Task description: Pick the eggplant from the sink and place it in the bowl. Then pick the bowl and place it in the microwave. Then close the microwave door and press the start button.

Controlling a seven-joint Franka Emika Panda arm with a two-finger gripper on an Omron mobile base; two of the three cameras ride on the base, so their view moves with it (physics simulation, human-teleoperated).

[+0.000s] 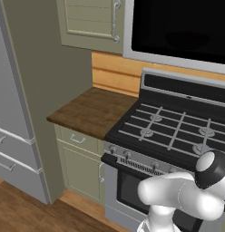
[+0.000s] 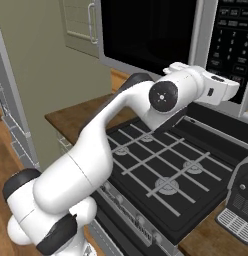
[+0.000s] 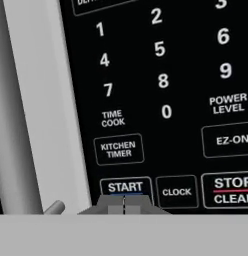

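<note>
- Fingertips of the gripper [image 3: 124, 205] rise at the bottom of the hand view, pressed together with only a hairline seam between them, clenched on nothing.
- Just above the tips sits the START button [image 3: 125, 188], a rounded white outline on a black keypad [image 3: 161, 95]; the tips reach its lower edge, though whether they touch it cannot be told.
- Right of START on the same row are CLOCK [image 3: 176, 192] and STOP CLEAR [image 3: 231, 190]; above them are KITCHEN TIMER, TIME COOK, EZ-ON, POWER LEVEL and the white digits.
- Left of the keypad runs a light grey strip, and beside it the long vertical bar handle [image 3: 13, 110] of the microwave door [image 2: 146, 35].
- From the right base view, the white arm [image 2: 96, 145] rises from the lower left and reaches up and right, its hand [image 2: 218, 87] pointing at the control panel [image 2: 231, 40] of the microwave [image 2: 208, 30].
- That door, a black glass window in a silver-grey frame, lies flat and shut against the microwave's front, above the stove.
- Below it sits a black gas stove [image 1: 178, 131] with grey burner grates.
- Left of the stove is a wooden counter [image 1: 91, 111] over beige cabinet doors and a drawer.
- Further left stands a tall grey refrigerator [image 1: 12, 136].
- Bowl and eggplant cannot be made out through the dark window.
</note>
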